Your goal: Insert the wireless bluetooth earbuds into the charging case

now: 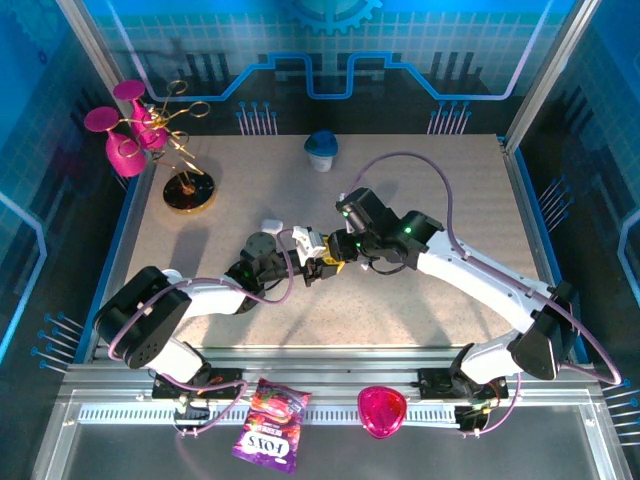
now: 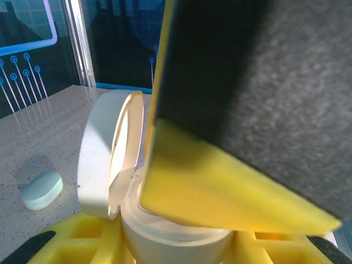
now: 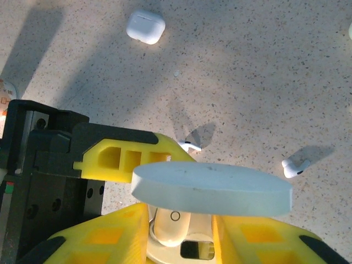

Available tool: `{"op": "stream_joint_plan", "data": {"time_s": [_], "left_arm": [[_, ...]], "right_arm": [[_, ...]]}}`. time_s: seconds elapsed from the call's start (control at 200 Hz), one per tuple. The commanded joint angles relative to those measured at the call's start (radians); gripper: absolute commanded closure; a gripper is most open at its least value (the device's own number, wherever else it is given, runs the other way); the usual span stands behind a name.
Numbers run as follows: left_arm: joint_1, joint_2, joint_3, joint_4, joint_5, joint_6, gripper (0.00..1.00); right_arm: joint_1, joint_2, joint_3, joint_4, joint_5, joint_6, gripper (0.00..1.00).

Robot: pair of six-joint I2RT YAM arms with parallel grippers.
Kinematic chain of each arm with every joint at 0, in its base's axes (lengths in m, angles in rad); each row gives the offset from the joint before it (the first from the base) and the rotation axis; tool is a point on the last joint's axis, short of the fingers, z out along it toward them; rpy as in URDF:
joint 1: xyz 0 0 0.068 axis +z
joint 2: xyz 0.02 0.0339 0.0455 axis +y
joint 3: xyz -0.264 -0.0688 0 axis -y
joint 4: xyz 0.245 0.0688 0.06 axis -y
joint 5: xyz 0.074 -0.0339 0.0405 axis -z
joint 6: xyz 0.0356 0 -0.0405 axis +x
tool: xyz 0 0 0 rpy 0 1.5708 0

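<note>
My left gripper (image 1: pixel 310 252) is shut on the round white charging case (image 2: pixel 176 239), held at its base with the lid (image 2: pixel 102 157) hinged open. My right gripper (image 3: pixel 179 245) hovers right over the case, and its yellow finger (image 2: pixel 220 187) blocks most of the left wrist view. One white earbud (image 3: pixel 171 225) sits in the case between the right fingers. The jaws stand wider than the earbud, with a gap on its right side. The lid (image 3: pixel 212 190) crosses that view edge-on. Two more earbuds (image 3: pixel 190 145) (image 3: pixel 291 166) lie loose on the table beyond.
A small white square case (image 3: pixel 146 26) lies on the table past the grippers, and a mint case (image 2: pixel 41 190) to the right. A gold rack with pink glasses (image 1: pixel 185 160) stands back left, a blue-white cup (image 1: pixel 321 150) at the back. A candy bag (image 1: pixel 270 425) and a pink object (image 1: pixel 382 410) sit on the near rail.
</note>
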Motion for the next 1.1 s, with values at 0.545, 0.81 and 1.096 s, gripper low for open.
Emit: {"op": "stream_joint_plan", "data": {"time_s": [0.545, 0.81, 1.096], "left_arm": [[0.076, -0.011, -0.057, 0.239, 0.045, -0.14, 0.76], [0.12, -0.129, -0.109, 0.183, 0.064, -0.148, 0.76], [0.119, -0.271, -0.125, 0.061, 0.083, -0.131, 0.76]], "right_arm": [[-0.078, -0.328, -0.237, 0.217, -0.122, -0.043, 0.42], [-0.354, -0.366, -0.392, 0.254, -0.199, -0.041, 0.41], [-0.514, -0.047, -0.367, 0.322, -0.166, -0.065, 0.54]]}}
